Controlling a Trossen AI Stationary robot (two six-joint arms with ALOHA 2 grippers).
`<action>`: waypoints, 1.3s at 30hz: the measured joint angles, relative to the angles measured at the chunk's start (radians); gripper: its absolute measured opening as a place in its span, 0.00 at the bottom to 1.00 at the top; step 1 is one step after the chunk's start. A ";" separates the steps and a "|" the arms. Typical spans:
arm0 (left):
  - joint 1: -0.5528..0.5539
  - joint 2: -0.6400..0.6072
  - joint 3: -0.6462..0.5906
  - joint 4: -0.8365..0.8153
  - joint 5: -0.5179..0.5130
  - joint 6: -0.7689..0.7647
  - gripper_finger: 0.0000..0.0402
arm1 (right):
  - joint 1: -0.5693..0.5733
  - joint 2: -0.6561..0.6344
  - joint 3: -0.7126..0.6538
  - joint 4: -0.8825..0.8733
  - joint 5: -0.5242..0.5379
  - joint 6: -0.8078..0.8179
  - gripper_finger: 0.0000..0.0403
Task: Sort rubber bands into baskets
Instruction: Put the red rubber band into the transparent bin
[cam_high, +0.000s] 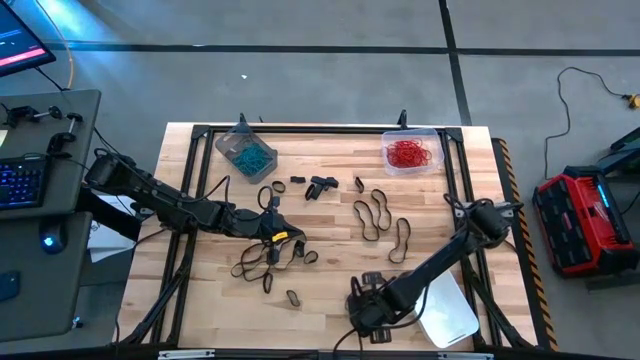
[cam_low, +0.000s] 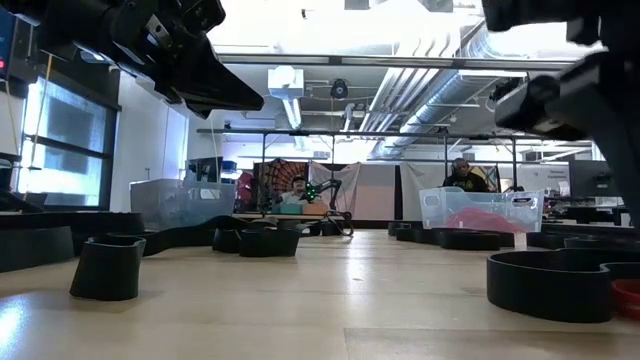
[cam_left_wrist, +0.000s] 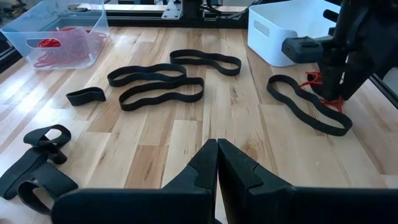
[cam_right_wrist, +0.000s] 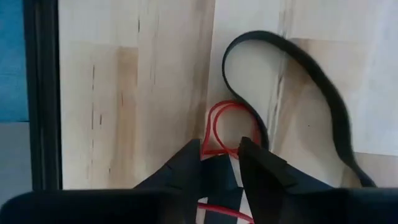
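Observation:
A red rubber band (cam_right_wrist: 219, 127) lies on the wood beside a long black band (cam_right_wrist: 298, 81), near the table's front edge. My right gripper (cam_right_wrist: 224, 149) points down over it, open, one finger on each side of the red loop's end; it stands next to the whitish basket (cam_high: 447, 312). My left gripper (cam_left_wrist: 216, 148) is shut on nothing, above the table's left middle (cam_high: 272, 233), amid black bands (cam_high: 262, 262). The grey-tinted basket (cam_high: 245, 152) holds teal bands and the clear basket (cam_high: 410, 152) holds red ones; both stand at the far edge. My right gripper comes from above, and the red band (cam_right_wrist: 214, 140) runs in between its fingertips. The fingers themselves hide that spot, so I cannot tell whether they touch the band. The loop that shows lies flat on the table.
Long black bands (cam_high: 372, 213) lie across the table's middle, with short ones (cam_high: 320, 185) farther back and one (cam_high: 293, 297) near the front. A black frame rail (cam_right_wrist: 42, 93) runs along the table's edge close to my right gripper. People sit in the room beyond (cam_low: 462, 176).

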 joint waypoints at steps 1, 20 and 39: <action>0.000 0.000 0.000 0.000 0.000 0.000 0.01 | -0.001 0.004 0.000 0.000 -0.004 -0.003 0.25; 0.000 0.000 0.000 0.000 0.000 0.002 0.01 | -0.019 0.031 0.000 0.019 0.005 -0.140 0.12; 0.000 0.000 0.000 -0.014 0.000 0.001 0.01 | -0.022 0.031 0.000 0.033 -0.043 -0.134 0.27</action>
